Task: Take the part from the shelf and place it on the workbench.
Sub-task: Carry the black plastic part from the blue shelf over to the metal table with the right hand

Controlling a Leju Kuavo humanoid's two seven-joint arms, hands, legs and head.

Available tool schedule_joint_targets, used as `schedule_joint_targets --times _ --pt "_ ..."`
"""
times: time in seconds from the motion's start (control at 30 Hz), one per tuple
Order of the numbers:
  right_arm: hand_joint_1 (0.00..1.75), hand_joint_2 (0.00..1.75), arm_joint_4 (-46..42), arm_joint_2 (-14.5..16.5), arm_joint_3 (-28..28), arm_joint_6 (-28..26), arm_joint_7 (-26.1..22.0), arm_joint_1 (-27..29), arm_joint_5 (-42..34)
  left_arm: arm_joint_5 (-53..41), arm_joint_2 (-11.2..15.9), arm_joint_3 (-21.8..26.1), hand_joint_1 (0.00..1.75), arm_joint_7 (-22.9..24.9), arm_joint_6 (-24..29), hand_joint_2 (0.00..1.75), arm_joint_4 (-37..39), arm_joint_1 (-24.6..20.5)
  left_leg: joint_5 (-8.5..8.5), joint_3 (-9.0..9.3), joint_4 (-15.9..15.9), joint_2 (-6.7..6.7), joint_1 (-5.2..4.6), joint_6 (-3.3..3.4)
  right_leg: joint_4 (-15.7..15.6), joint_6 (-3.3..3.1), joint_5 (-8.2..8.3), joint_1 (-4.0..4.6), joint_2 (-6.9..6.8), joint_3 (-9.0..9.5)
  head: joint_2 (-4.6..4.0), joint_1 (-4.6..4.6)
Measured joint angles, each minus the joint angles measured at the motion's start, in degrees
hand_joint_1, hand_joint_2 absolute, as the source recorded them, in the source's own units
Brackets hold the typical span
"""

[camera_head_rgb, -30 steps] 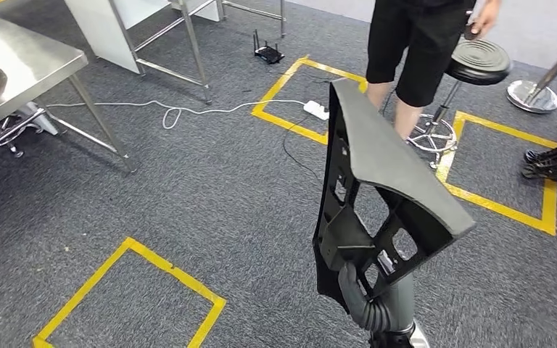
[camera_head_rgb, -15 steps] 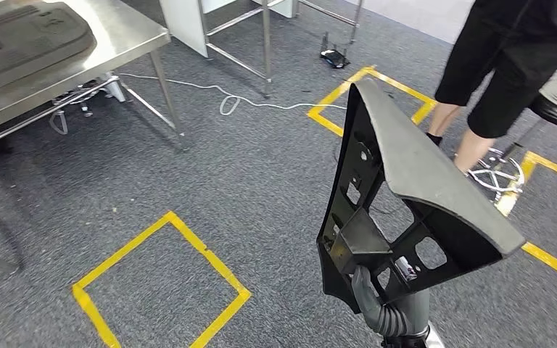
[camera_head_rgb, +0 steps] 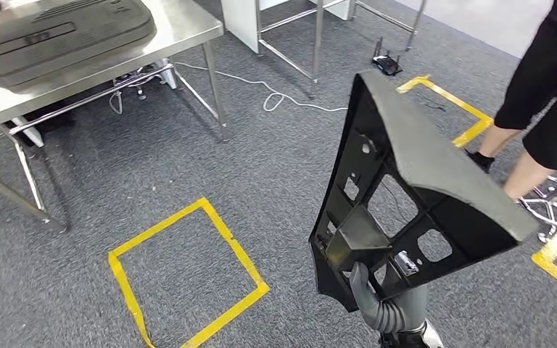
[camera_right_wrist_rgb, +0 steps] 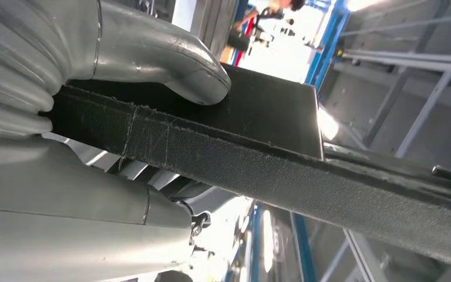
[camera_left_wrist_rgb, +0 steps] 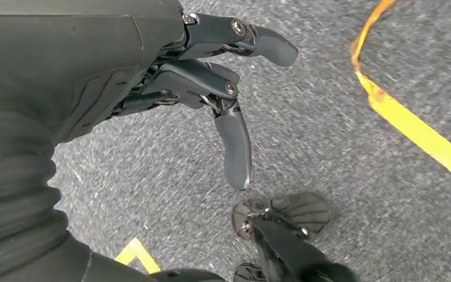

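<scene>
A large dark plastic part (camera_head_rgb: 421, 167) with ribs and cut-outs stands upright in front of me, low at the right of the head view. My right hand (camera_head_rgb: 378, 308) grips its lower edge from beneath. Close up, the grey thumb (camera_right_wrist_rgb: 152, 53) presses on the part's bare plastic inner side. The steel workbench (camera_head_rgb: 181, 25) is at the upper left, with another dark moulded part (camera_head_rgb: 58, 36) lying flat on it. My left hand (camera_left_wrist_rgb: 211, 88) hangs over the grey carpet, fingers apart and holding nothing.
A yellow taped square (camera_head_rgb: 188, 275) marks the carpet between me and the workbench. A person in black shorts (camera_head_rgb: 551, 94) stands at the right by a stool base (camera_head_rgb: 551, 210). A white cable (camera_head_rgb: 283, 98) and a black router (camera_head_rgb: 386, 65) lie beyond, near a metal table frame (camera_head_rgb: 312, 43).
The whole view has swung: the workbench has come further into the picture and the person has slid to the right edge. The part stays in my right hand.
</scene>
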Motion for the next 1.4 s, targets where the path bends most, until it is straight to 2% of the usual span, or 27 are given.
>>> schedule_joint_targets --times 0.07,0.13,0.17,0.23,0.3,0.37,0.4,0.47,0.53,0.6,0.63,0.67,0.73,0.8,0.87,0.9,0.93,0.97,1.03,1.07,1.1,1.17,1.2,1.27,1.3,1.33,1.4 --pt "1.75 1.75 0.0 0.2 0.0 0.1 -0.1 -0.1 0.0 -0.1 0.1 0.0 0.0 0.2 0.0 1.75 0.0 -0.1 1.1 2.39 -4.4 1.6 -0.38 0.57 0.1 0.45 -0.3 0.47 -1.15 0.24 0.0 0.23" --pt "1.75 1.75 0.0 0.4 0.0 0.3 -0.3 -0.2 0.0 -0.2 0.2 0.0 0.0 0.8 0.0 1.75 0.0 0.0 1.19 2.14 -4.9 0.52 -0.68 1.3 -0.1 0.92 -0.39 0.7 -2.37 0.43 0.0 0.43" --pt "1.75 1.75 0.0 0.5 0.0 0.4 -0.3 -0.4 0.1 -0.2 0.2 0.0 0.0 1.2 0.1 1.75 0.0 0.1 1.36 2.07 -5.1 -0.19 -0.6 1.64 0.0 1.2 -0.54 0.63 -2.38 0.38 0.0 0.43" --pt "1.75 1.75 0.0 0.7 0.0 0.6 -0.5 -0.8 0.1 0.0 0.4 0.0 0.0 1.8 0.2 1.75 0.0 0.2 1.8 2.03 -5.6 -1.62 -0.2 2.41 2.1 1.5 -1.92 0.49 0.33 -0.59 0.0 0.64" --pt "1.75 1.75 0.0 0.7 0.0 0.8 -0.7 -0.9 0.1 0.3 0.5 0.0 0.0 1.8 0.1 1.75 0.0 0.0 2.15 1.77 -5.6 -3.19 0.04 2.92 8.7 1.18 -4.83 0.27 4.14 -3.73 0.0 1.03" --pt "1.75 1.75 0.0 0.7 0.0 1.0 -0.7 -0.9 0.0 0.5 0.7 0.0 0.0 1.6 0.0 1.75 0.0 -0.1 2.36 1.49 -5.6 -5.03 0.05 3.08 15.0 1.15 -6.82 0.11 5.35 -7.03 0.0 1.16" --pt "1.75 1.75 0.0 0.7 0.0 1.1 -0.7 -1.0 0.0 0.5 0.8 0.0 0.0 1.5 -0.1 1.75 0.0 0.0 2.45 1.42 -5.6 -5.96 0.08 3.04 15.6 1.49 -6.59 0.02 5.48 -7.52 0.0 1.17" --pt "1.75 1.75 0.0 0.7 0.0 1.2 -0.7 -1.0 -0.3 0.8 0.8 0.0 0.0 1.1 -0.2 1.75 0.0 0.1 2.66 1.4 -5.6 -7.78 0.19 2.77 10.5 2.56 -3.8 -0.29 6.2 -5.38 0.0 1.19" --pt "1.75 1.75 0.0 0.8 -0.1 1.2 -0.7 -1.1 -0.4 1.2 0.8 0.0 0.0 0.5 -0.2 1.75 0.0 0.1 2.92 1.2 -5.5 -9.43 0.12 2.22 3.2 3.06 -0.98 -0.72 8.62 -2.19 0.0 1.21" --pt "1.75 1.75 0.1 0.9 -0.1 1.2 -0.7 -1.2 -0.4 1.4 0.9 0.0 0.0 0.1 -0.1 1.75 0.0 0.1 3.22 0.88 -5.6 -10.61 -0.03 1.52 0.3 2.48 -0.14 -0.73 9.76 -1.0 0.0 1.2" --pt "1.75 1.75 0.1 0.9 -0.1 1.2 -0.7 -1.2 -0.4 1.4 0.9 0.0 0.0 -0.1 -0.1 1.75 0.0 0.2 3.42 0.72 -5.8 -11.16 -0.01 1.14 0.3 2.0 0.04 -0.57 9.07 -0.88 0.0 1.18" --pt "1.75 1.75 0.1 1.0 -0.1 1.2 -0.7 -1.2 -0.4 1.5 1.0 0.0 0.0 -0.1 0.0 1.75 0.0 0.4 3.57 0.59 -5.8 -11.16 0.09 0.82 0.2 1.54 0.24 -0.67 8.44 -0.76 0.0 1.17" --pt "1.75 1.75 0.1 1.2 -0.2 1.2 -0.7 -1.3 -0.3 1.5 1.1 0.0 0.0 -0.3 -0.1 1.75 0.0 0.6 2.47 -0.36 -4.1 -8.31 0.02 0.32 0.0 0.69 0.59 -0.91 6.99 -0.52 0.0 0.89" --pt "1.75 1.75 0.1 1.4 -0.3 1.1 -0.7 -1.2 -0.3 1.5 1.1 0.0 0.0 -0.5 -0.3 1.75 -0.1 0.4 -1.18 -3.23 2.1 -4.24 -0.04 0.04 0.0 0.15 0.61 -0.8 5.35 -0.49 0.0 0.48" --pt "1.75 1.75 0.1 1.5 -0.3 1.0 -0.7 -1.2 -0.3 1.5 1.0 0.0 0.0 -0.8 -0.4 1.75 -0.1 0.3 -4.31 -6.48 9.3 -3.0 0.16 -0.17 0.0 -0.08 0.51 -0.54 3.55 -0.5 0.0 0.33" --pt "1.75 1.75 0.1 1.5 -0.3 1.0 -0.7 -1.2 -0.3 1.5 1.0 0.0 0.0 -0.9 -0.5 1.75 -0.1 0.3 -4.45 -6.94 10.6 -2.86 0.23 -0.22 0.0 -0.13 0.45 -0.48 2.68 -0.47 0.0 0.31" --pt "1.75 1.75 0.1 1.5 -0.3 1.0 -0.7 -1.2 -0.3 1.5 1.0 0.0 0.0 -0.9 -0.6 1.75 -0.1 0.3 -3.52 -6.17 9.5 -2.62 0.28 -0.23 0.0 -0.14 0.38 -0.47 1.86 -0.4 0.0 0.3" --pt "1.75 1.75 0.1 1.6 -0.3 1.0 -0.7 -1.2 -0.3 1.5 1.0 0.0 0.0 -0.9 -0.6 1.75 0.0 0.3 -1.9 -4.33 6.5 -2.05 0.31 -0.19 0.0 -0.09 0.26 -0.47 1.1 -0.26 0.0 0.29" --pt "1.75 1.75 0.1 1.7 -0.3 1.2 -0.7 -1.3 -0.4 1.5 1.1 0.0 0.0 -0.7 -0.7 1.75 0.0 0.2 0.8 0.04 -1.2 0.72 0.11 0.06 0.1 0.32 -0.15 -0.11 -0.29 0.06 0.0 0.29" --pt "1.75 1.75 0.1 1.8 -0.4 1.2 -0.7 -1.3 -0.5 1.5 1.1 0.0 0.0 -0.5 -0.7 1.75 0.0 0.1 1.37 1.31 -3.5 1.66 -0.05 0.28 0.1 0.6 -0.36 0.15 -0.87 0.2 0.0 0.41" --pt "1.75 1.75 0.1 1.8 -0.4 1.3 -0.7 -1.4 -0.5 1.5 1.1 0.0 0.0 -0.4 -0.8 1.75 0.0 0.1 1.45 1.78 -4.5 2.05 -0.25 0.54 0.1 0.87 -0.51 0.4 -1.47 0.35 0.0 0.53" --pt "1.75 1.75 0.1 1.9 -0.4 1.3 -0.6 -1.5 -0.5 1.5 1.1 0.0 0.0 -0.3 -0.8 1.75 0.0 0.1 1.61 1.49 -4.7 0.49 -0.47 1.19 -0.1 1.31 -0.65 0.57 -2.71 0.59 0.0 0.75" --pt "1.75 1.75 0.1 1.9 -0.4 1.3 -0.6 -1.6 -0.5 1.5 1.0 0.0 0.0 -0.2 -0.7 1.75 0.0 0.2 1.76 1.39 -4.8 -0.24 -0.42 1.52 0.1 1.55 -0.91 0.49 -2.31 0.53 0.0 0.8" --pt "1.75 1.75 0.1 1.9 -0.5 1.3 -0.4 -1.6 -0.5 1.5 0.9 0.0 0.0 -0.2 -0.7 1.75 0.0 0.3 2.1 1.33 -5.1 -1.43 -0.07 2.19 3.1 1.64 -2.61 0.34 0.99 -0.96 0.0 1.02" --pt "1.75 1.75 0.1 1.9 -0.6 1.3 -0.4 -1.6 -0.5 1.5 0.9 0.0 0.0 -0.3 -0.7 1.75 0.0 0.2 2.18 1.25 -5.1 -1.97 0.05 2.42 6.4 1.44 -4.06 0.18 3.23 -2.61 0.0 1.16" --pt "1.75 1.75 0.2 1.9 -0.7 1.4 -0.4 -1.6 -0.6 1.5 0.9 0.0 0.0 -0.3 -0.6 1.75 0.0 0.2 2.23 1.17 -5.1 -2.54 0.09 2.6 10.4 1.21 -5.56 0.15 4.64 -4.68 0.0 1.27" --pt "1.75 1.75 0.4 1.9 -0.8 1.4 -0.3 -1.5 -0.6 1.5 0.9 0.0 0.0 -0.3 -0.6 1.75 0.0 0.1 2.27 1.07 -5.1 -3.64 0.06 2.72 16.1 1.33 -7.05 0.13 5.51 -7.98 0.0 1.35"
